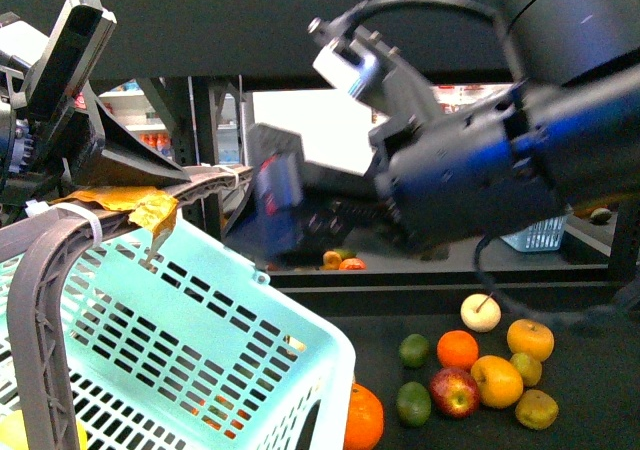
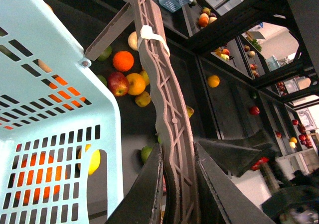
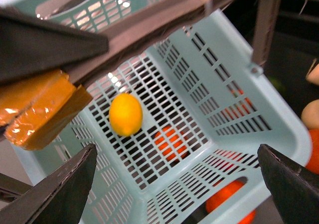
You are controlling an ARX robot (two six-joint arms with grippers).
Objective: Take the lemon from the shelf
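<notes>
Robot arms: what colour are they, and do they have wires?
Mostly black. The right arm is chunky, with a black cable looping over it and a pale box on top. The left gripper has wedge fingers and yellow tape.

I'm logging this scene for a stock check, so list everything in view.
lemon: one, bright yellow, inside the basket
basket: one, light teal, held over the shelf by its grey-brown handle
shelf: one, black, decks under and behind the basket
oranges: two, orange, on the deck beside the basket
red apple: one, red, among them
green fruits: two, green, same cluster
yellowish fruits: four, same cluster
pale fruit: one, cream, behind the cluster
small blue basket: one, blue, far deck
left gripper: one, black, shut on the handle
right gripper: one, black, open above the basket
</notes>
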